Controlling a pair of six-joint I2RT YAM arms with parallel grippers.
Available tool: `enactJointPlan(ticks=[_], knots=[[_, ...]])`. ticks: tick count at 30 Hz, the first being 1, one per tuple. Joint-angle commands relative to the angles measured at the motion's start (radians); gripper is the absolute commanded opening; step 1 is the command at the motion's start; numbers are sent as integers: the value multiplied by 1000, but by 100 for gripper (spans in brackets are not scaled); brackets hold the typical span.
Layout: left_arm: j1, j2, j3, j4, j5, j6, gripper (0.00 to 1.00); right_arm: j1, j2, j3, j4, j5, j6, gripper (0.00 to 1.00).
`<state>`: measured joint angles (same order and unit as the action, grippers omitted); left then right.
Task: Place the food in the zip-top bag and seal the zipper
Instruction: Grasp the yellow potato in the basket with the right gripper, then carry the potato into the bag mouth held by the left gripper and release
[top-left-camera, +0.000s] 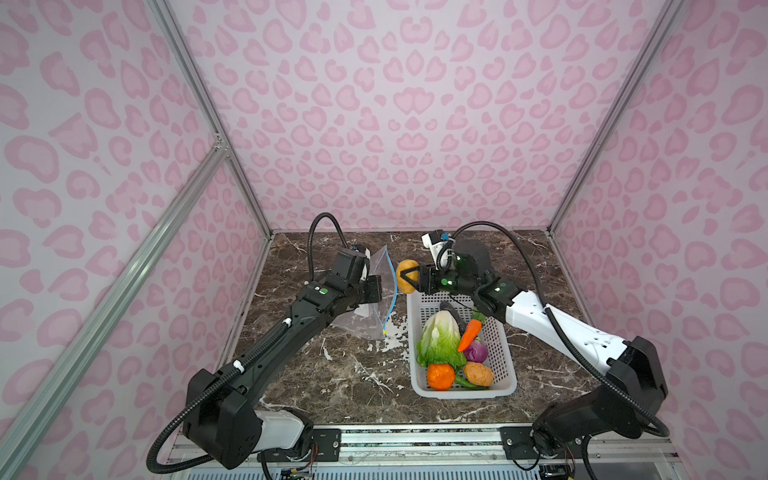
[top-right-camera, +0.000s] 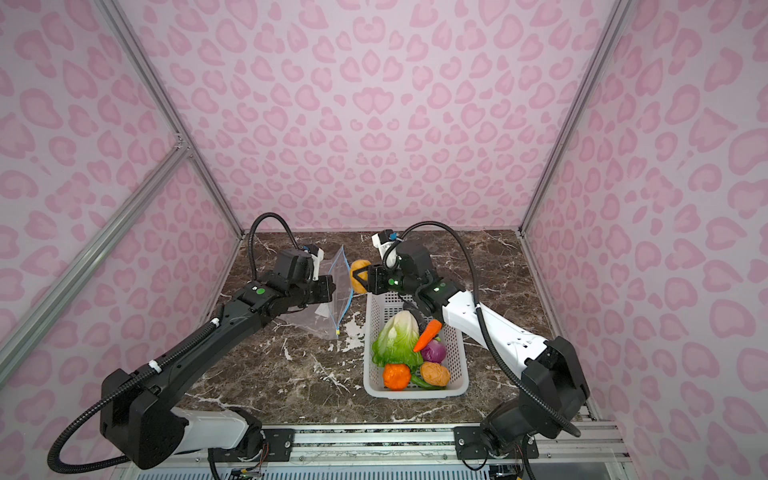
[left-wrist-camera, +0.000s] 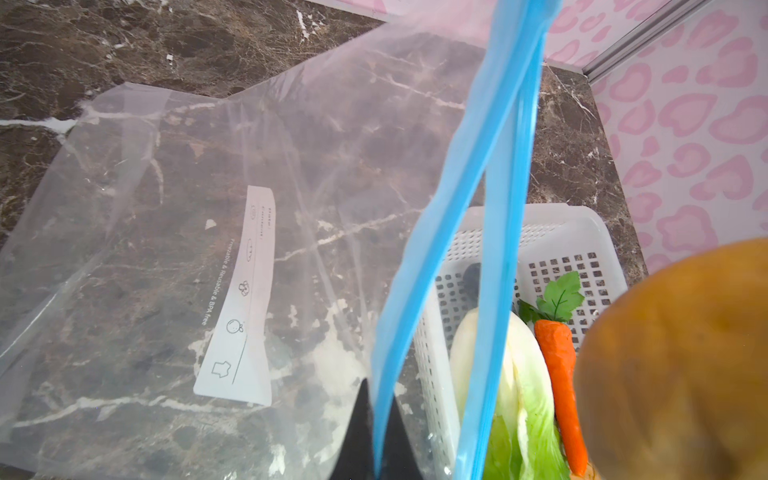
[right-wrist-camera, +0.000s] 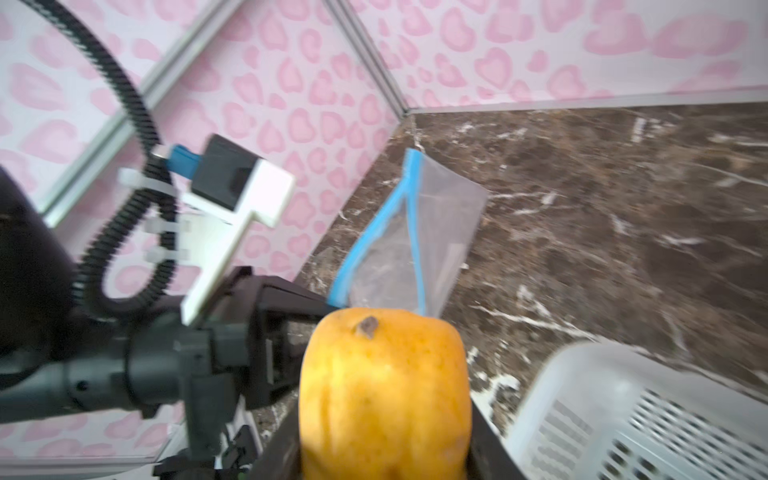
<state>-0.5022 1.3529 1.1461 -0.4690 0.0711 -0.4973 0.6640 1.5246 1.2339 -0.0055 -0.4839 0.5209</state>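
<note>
Potato (top-left-camera: 406, 265) gripped inside right hand (top-left-camera: 409, 279).

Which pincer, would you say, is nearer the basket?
Right. The right pincer, holding a potato, hovers by the basket, at its far rim; the left pincer grips the bag, farther off.

2 potatoes (top-left-camera: 406, 276) (top-left-camera: 478, 373), 1 bag (top-left-camera: 382, 264) (1 bskt (top-left-camera: 465, 391))

Open zip-top bag (top-left-camera: 380, 267) mouth faces potato (top-left-camera: 405, 277); basket (top-left-camera: 411, 332) just beside.
</note>
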Motion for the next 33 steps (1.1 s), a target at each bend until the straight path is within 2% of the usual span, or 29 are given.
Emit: enactJointPlan(ticks=[1,6,18,25,28,33], knots=[[1,4,10,23,14,0,2,20,67,44,174,-83,52,44],[1,12,11,21,15,1,2,25,142,66,248,-78,77,43],[14,-4,6,28,17,-12,2,35,128,-31,144,83,-14,41],[25,-40,-4,45,27,-22,2,85,155,39,-41,289,-138,41],[25,-53,-13,59,52,-41,2,98,211,102,-104,299,-149,41],[25,-51,-28,81,100,-84,2,103,265,122,-111,286,-126,41]])
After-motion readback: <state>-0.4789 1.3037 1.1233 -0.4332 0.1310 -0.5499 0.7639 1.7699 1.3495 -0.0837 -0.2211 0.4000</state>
